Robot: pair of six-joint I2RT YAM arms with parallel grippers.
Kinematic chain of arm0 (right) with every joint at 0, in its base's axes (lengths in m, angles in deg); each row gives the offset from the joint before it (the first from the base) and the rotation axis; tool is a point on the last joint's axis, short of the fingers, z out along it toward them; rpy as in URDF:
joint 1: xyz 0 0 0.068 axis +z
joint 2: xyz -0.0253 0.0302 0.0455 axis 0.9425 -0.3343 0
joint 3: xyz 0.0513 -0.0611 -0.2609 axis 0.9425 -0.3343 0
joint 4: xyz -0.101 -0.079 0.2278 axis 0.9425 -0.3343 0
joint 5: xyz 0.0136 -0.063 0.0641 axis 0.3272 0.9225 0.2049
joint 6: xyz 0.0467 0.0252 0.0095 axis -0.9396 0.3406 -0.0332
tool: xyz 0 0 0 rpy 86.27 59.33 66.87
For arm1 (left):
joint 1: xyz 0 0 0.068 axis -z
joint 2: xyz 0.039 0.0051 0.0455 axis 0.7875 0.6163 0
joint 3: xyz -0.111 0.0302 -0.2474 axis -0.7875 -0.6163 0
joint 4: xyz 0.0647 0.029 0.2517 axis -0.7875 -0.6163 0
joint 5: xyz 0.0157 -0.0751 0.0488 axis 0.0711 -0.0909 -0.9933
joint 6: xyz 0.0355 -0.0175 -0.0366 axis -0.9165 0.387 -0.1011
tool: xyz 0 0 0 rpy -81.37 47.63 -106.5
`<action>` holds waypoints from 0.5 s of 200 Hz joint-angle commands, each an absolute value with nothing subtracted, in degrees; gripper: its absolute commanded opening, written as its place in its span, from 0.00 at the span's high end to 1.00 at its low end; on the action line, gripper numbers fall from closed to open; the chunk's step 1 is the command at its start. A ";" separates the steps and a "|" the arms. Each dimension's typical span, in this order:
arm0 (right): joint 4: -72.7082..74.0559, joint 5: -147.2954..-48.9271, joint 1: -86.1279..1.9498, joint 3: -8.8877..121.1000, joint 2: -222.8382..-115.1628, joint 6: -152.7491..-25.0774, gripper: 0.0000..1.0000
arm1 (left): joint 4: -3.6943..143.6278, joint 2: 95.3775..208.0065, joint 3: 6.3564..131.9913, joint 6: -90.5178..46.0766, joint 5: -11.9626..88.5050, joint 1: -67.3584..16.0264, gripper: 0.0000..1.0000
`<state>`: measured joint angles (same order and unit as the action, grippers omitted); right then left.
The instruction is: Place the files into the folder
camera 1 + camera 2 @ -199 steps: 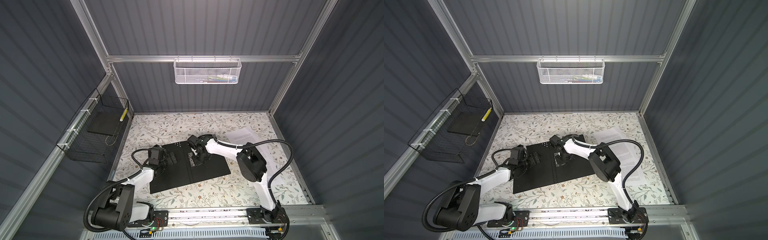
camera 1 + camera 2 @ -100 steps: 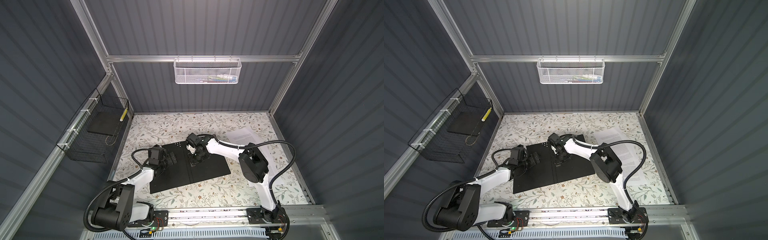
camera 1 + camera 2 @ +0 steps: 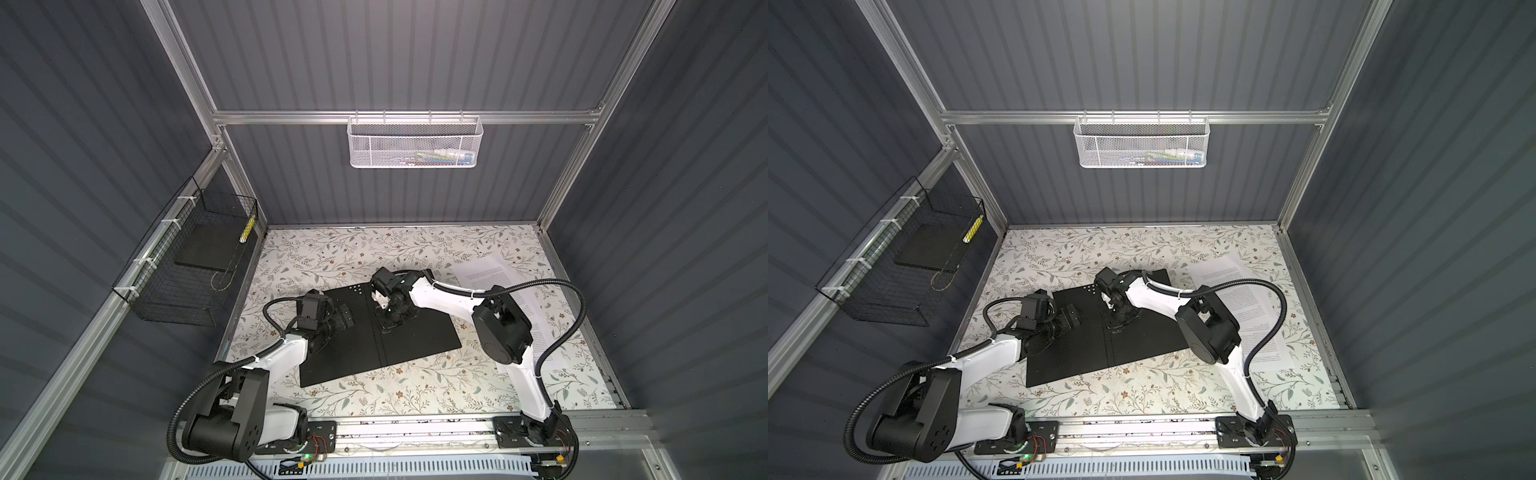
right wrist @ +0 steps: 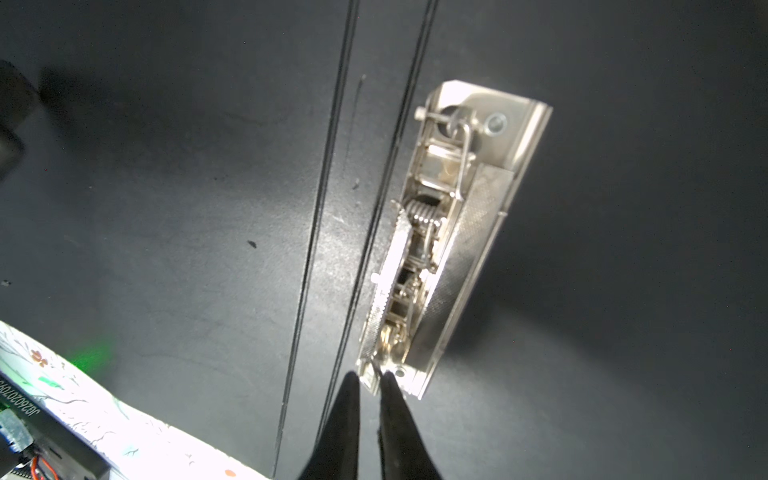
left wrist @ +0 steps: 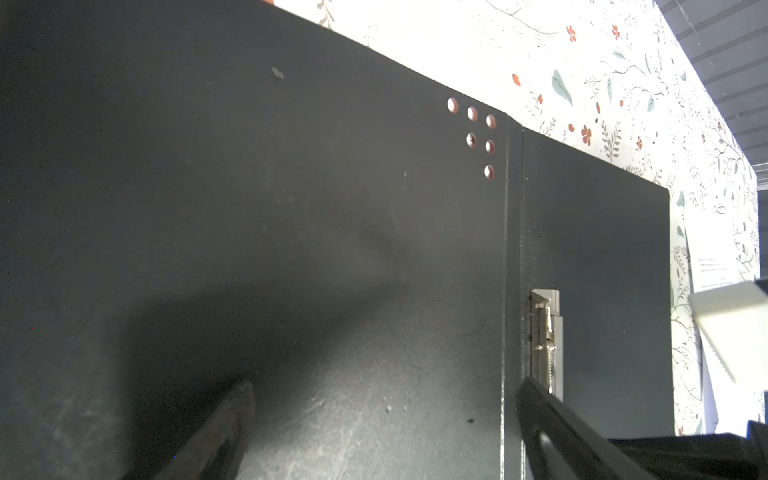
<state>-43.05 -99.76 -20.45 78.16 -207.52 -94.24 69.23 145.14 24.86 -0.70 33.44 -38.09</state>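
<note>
The folder [image 3: 419, 336] [image 3: 1154, 332] lies spread open on the floral table, black inside facing up. Its metal spine clip [image 4: 453, 232] [image 5: 546, 332] sits beside the fold. My right gripper [image 3: 384, 326] [image 3: 1113, 328] [image 4: 368, 376] points down at the clip's near end, its jaws almost together with the clip's small lever tab between the tips. My left gripper [image 3: 343, 322] [image 3: 1073, 318] [image 5: 384, 386] hovers low over the left flap, open and empty. The files [image 3: 486, 270] [image 3: 1237, 286] [image 5: 710, 266], white printed sheets, lie on the table right of the folder, partly under the right arm.
A white mesh basket [image 3: 415, 143] hangs on the back wall. A black wire basket [image 3: 195, 266] with a dark slab hangs on the left wall. Grey walls close the table in on three sides, and the arms' rail [image 3: 415, 428] runs along the front.
The right gripper has shifted slightly along the folder's spine by the clip. The left arm and the folder have stayed where they were.
</note>
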 commanded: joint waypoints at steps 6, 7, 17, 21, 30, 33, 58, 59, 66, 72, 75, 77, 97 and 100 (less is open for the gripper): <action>-44.47 -98.83 -20.46 80.02 -209.94 -93.98 0.86 | 57.44 147.25 21.95 -0.38 33.21 -38.67 0.00; -44.47 -98.80 -20.46 80.01 -209.95 -93.98 0.86 | 57.42 147.25 21.95 -0.36 33.21 -38.68 0.00; -44.60 -98.53 -20.51 80.01 -210.00 -93.97 0.86 | 57.40 147.24 21.83 -0.27 33.21 -38.66 0.00; -44.64 -98.37 -20.55 79.93 -210.04 -93.91 0.86 | 57.40 147.24 21.87 -0.34 33.21 -38.62 0.00; -44.64 -98.11 -20.63 79.87 -209.96 -93.89 0.86 | 57.40 147.25 21.80 -0.31 33.21 -38.68 0.00; -44.71 -98.02 -20.64 79.85 -209.89 -93.85 0.86 | 57.41 147.24 21.85 -0.27 33.21 -38.68 0.00; -44.78 -97.59 -20.90 79.84 -209.87 -93.60 0.88 | 57.45 147.24 21.98 -0.37 33.17 -38.68 0.00; -44.80 -97.62 -20.95 79.84 -209.92 -93.61 0.88 | 57.42 147.24 21.97 -0.39 33.19 -38.68 0.00; -44.99 -97.57 -20.96 79.90 -210.00 -93.54 0.89 | 57.40 147.32 21.96 -0.28 33.21 -38.68 0.00; -45.08 -97.55 -20.98 79.92 -210.26 -93.54 0.89 | 57.40 147.31 21.96 -0.32 33.21 -38.68 0.00; -45.13 -97.53 -20.99 79.92 -210.30 -93.54 0.90 | 57.43 147.26 21.95 -0.37 33.21 -38.68 0.00; -45.10 -97.55 -20.99 79.92 -210.31 -93.54 0.90 | 57.41 147.29 21.96 -0.41 33.21 -38.68 0.00; -44.24 -98.49 -21.49 78.72 -209.88 -93.97 0.93 | 57.40 147.34 21.96 -0.34 33.17 -38.68 0.00; -43.99 -98.69 -21.58 78.43 -209.69 -94.04 0.94 | 57.42 147.33 21.96 -0.33 33.20 -38.68 0.00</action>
<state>-43.51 -99.46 -20.71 79.30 -208.75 -94.00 69.23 145.16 24.86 -0.70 33.44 -38.09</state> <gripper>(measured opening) 0.075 0.996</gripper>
